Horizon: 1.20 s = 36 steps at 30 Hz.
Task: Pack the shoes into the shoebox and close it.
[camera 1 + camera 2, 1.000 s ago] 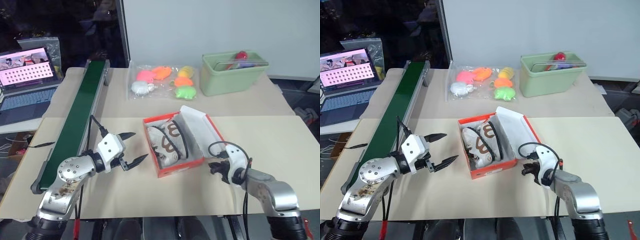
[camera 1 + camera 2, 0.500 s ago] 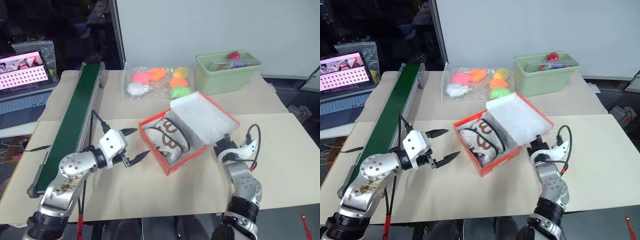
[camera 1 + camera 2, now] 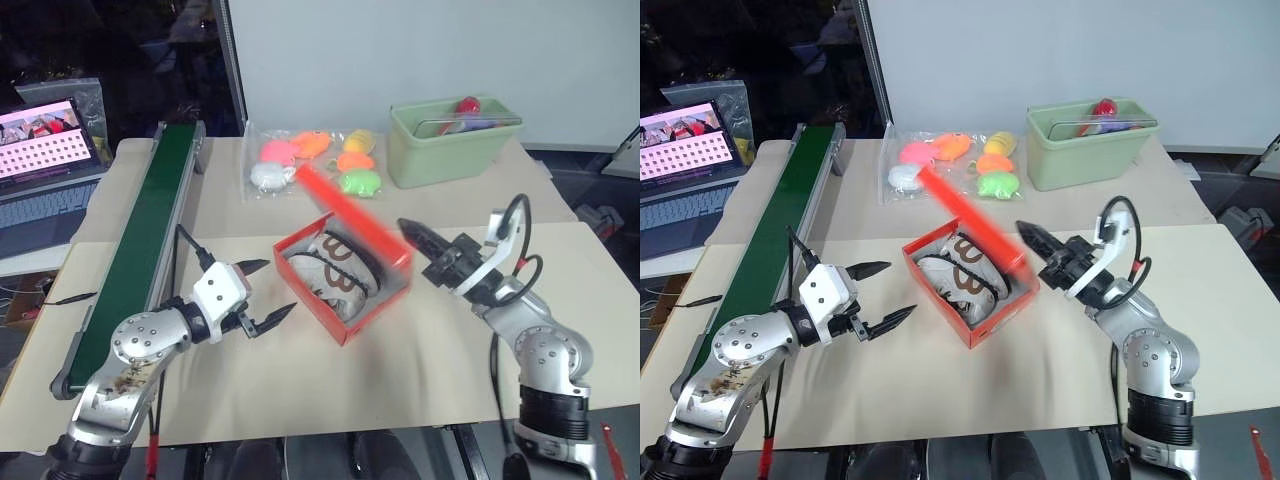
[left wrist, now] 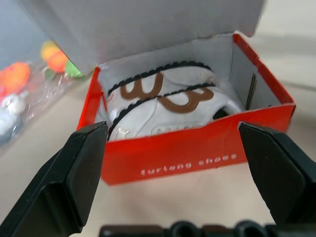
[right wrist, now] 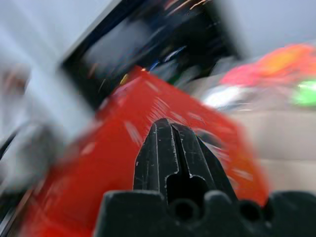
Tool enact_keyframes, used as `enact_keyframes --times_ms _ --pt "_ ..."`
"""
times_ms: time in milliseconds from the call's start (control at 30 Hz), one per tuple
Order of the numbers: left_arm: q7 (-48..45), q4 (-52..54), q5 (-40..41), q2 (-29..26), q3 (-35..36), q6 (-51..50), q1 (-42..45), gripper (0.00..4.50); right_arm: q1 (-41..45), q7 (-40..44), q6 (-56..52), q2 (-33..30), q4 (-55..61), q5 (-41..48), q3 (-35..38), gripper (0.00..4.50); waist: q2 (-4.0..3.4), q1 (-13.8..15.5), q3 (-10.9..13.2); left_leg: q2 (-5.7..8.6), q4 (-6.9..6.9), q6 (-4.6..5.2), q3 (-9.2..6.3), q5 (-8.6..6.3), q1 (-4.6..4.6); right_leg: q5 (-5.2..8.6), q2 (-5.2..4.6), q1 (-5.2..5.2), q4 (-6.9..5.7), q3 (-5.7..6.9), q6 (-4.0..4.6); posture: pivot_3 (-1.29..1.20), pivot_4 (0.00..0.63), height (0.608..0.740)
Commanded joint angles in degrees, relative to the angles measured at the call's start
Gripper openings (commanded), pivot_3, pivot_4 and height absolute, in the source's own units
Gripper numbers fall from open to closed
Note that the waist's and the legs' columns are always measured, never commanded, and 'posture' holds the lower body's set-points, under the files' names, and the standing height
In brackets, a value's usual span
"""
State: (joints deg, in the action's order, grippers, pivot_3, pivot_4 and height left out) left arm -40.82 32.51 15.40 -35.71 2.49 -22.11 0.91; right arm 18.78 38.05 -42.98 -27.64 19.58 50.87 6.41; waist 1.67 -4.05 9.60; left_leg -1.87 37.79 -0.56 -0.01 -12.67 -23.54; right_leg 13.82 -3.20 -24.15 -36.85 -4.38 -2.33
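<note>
The lid stands half raised over the shoebox, the right gripper clenched just beside it, the left gripper gaping opposite.

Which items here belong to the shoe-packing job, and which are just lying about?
Belonging:
- cream-white sneakers with brown trim
- orange-red cardboard shoebox, lid half-raised

Lying about:
- pale green plastic bin
- bright soft toys in clear bag
- long green conveyor belt
- open laptop
</note>
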Motion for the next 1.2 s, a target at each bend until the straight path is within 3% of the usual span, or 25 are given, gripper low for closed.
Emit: enact_keyframes --times_ms 33,133,400,533,733,933,1033,1100,1200 --pt "0.2 9.9 4.5 -1.9 6.4 -4.3 -7.1 4.50 7.3 7.1 0.4 -7.7 1.8 -10.7 -11.7 0.02 0.02 -0.3 0.0 -0.03 0.01 0.00 0.10 0.00 0.09 0.01 0.00 -0.01 -0.01 -0.06 0.02 0.00 0.150 0.729" --pt "0.5 10.6 5.1 -2.3 6.9 -4.7 -8.7 4.50 10.3 6.8 1.6 -6.4 -1.3 -13.8 -15.1 0.02 0.06 0.8 0.0 0.00 0.03 0.00 0.09 0.00 0.13 0.03 0.00 0.01 -0.04 -0.08 0.01 0.00 0.150 0.729" --pt "1.0 7.9 3.5 -1.4 5.3 -2.0 -9.0 4.50 17.7 -1.8 3.3 7.0 -20.8 -27.7 -23.5 0.02 0.10 1.7 0.0 0.05 0.07 -0.01 0.01 0.01 -0.04 -0.02 -0.04 -0.04 -0.02 0.04 0.09 0.00 0.150 0.729" --pt "1.8 7.2 2.8 -1.0 4.9 -1.3 -8.2 4.50 16.3 -0.6 2.1 6.2 -23.0 -32.8 -28.0 0.02 0.10 1.7 -0.1 0.09 0.07 -0.01 -0.02 0.00 -0.21 -0.02 -0.13 -0.15 0.01 0.12 0.10 0.00 0.150 0.729" --pt "4.8 5.9 1.2 0.8 3.4 -1.3 -6.0 4.50 14.4 0.1 -1.4 5.9 -19.6 -33.2 -27.7 0.02 0.15 1.7 -0.1 0.06 0.07 -0.01 -0.03 0.00 0.33 -0.03 -0.11 0.34 -0.02 0.17 0.12 0.00 0.150 0.729" --pt "10.3 3.5 3.3 5.2 4.4 -6.4 -1.0 4.50 15.0 -3.2 -3.5 8.3 -14.4 -29.4 -18.9 0.02 0.17 1.7 -0.1 0.07 0.07 -0.01 -0.07 0.00 0.37 -0.03 -0.09 0.44 0.01 0.20 0.11 0.00 0.150 0.729" --pt "16.3 1.6 4.1 9.5 6.5 -8.9 2.4 4.50 18.0 -9.4 -7.2 13.0 -11.1 -17.4 -1.3 0.02 0.17 1.7 -0.1 0.08 0.07 -0.01 -0.09 0.00 0.16 -0.03 -0.10 0.20 -0.03 0.18 0.11 0.00 0.150 0.729" --pt "19.2 1.3 3.9 12.1 6.9 -9.9 3.1 4.50 18.4 -13.8 -7.5 12.5 -11.1 -11.3 10.9 0.02 0.18 1.9 -0.1 0.08 0.14 -0.03 -0.15 0.02 -0.17 -0.06 -0.11 -0.07 -0.16 0.20 0.10 0.00 0.150 0.729" --pt "21.5 1.3 4.1 14.2 7.5 -11.0 3.5 4.50 16.5 -16.4 -7.9 10.9 -10.2 -9.1 16.3 0.02 0.18 2.7 -0.1 0.13 0.15 -0.03 -0.22 0.01 -0.23 -0.07 -0.17 -0.02 -0.12 0.30 0.09 0.00 0.150 0.729"
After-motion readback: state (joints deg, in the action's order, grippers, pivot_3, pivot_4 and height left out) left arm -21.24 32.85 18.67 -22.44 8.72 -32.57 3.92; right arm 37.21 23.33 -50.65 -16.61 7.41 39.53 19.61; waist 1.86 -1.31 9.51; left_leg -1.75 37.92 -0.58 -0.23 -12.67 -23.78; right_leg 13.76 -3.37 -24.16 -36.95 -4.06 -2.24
